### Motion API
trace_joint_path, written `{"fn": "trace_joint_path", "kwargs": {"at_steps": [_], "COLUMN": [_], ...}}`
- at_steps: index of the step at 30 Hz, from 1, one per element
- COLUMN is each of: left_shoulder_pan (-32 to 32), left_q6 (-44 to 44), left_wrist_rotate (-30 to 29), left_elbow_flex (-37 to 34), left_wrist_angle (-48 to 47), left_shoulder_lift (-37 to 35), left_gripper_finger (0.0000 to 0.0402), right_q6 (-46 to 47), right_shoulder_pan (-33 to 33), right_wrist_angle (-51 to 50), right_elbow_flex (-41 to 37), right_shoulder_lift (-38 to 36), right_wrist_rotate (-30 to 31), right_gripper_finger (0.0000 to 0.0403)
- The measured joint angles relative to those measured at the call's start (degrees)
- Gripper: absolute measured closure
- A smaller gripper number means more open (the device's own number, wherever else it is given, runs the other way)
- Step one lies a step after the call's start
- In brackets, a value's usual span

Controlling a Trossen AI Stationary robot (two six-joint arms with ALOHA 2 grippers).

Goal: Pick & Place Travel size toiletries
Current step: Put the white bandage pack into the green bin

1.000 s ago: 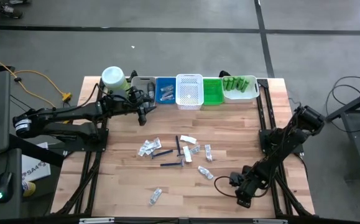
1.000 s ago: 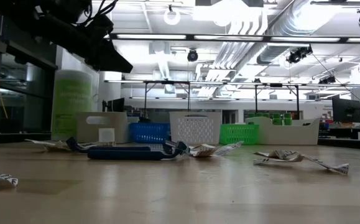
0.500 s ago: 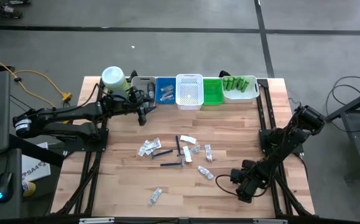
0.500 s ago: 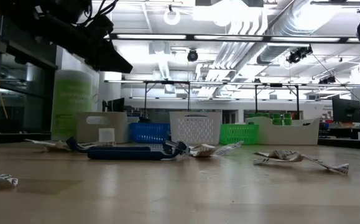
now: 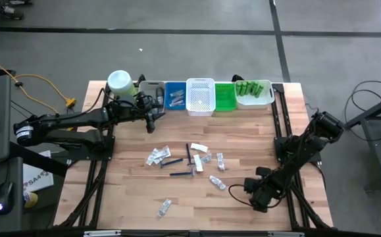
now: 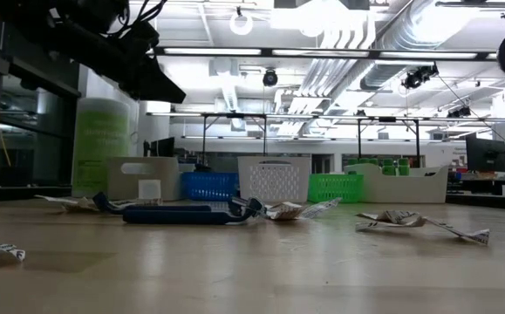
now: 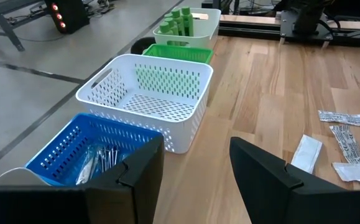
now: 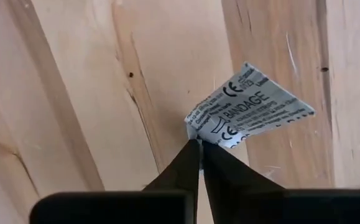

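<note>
Low, right gripper (image 8: pixel 199 149) sat at table's (image 5: pixel 131 197) 5 o'clock, fingers pinched tight on bandage sachet (image 8: pixel 248 109) corner, likely ready for lifting. Left gripper (image 7: pixel 195 162) hovered at 11 o'clock beside blue bin (image 7: pixel 80 152), jaws parted, empty, probably waiting.

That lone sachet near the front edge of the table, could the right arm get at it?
Probably not right now: the right gripper is already shut on a bandage sachet. Otherwise the lone sachet lies apart on bare wood, with nothing between.
</note>
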Motion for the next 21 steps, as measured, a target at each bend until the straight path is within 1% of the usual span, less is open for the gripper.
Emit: {"fn": "trace_joint_path", "kwargs": {"at_steps": [6, 9, 14, 17, 21], "left_shoulder_pan": [0.0, 0.0, 0.0, 0.0, 0.0], "left_q6": [0.0, 0.0, 0.0, 0.0, 0.3], "left_wrist_rotate": [0.0, 0.0, 0.0, 0.0, -0.1], "left_elbow_flex": [0.0, 0.0, 0.0, 0.0, 0.0], "left_wrist_angle": [0.0, 0.0, 0.0, 0.0, 0.0], "left_shoulder_lift": [0.0, 0.0, 0.0, 0.0, 0.0], "left_gripper_finger": [0.0217, 0.0217, 0.0217, 0.0217, 0.0217], "right_q6": [0.1, 0.0, -0.1, -3.2, -9.0], "right_shoulder_pan": [-2.9, -5.0, -10.3, -14.2, -20.4], "right_wrist_angle": [0.3, 0.3, -0.8, -2.5, -6.0], "right_elbow_flex": [0.0, -0.1, 1.0, 2.7, 5.5], "right_shoulder_lift": [-0.1, -0.9, -2.8, -3.3, -3.4], "right_wrist_rotate": [-1.4, -1.0, 1.1, 2.1, 5.3], "right_gripper_finger": [0.0399, 0.0399, 0.0399, 0.0399, 0.0400]}}
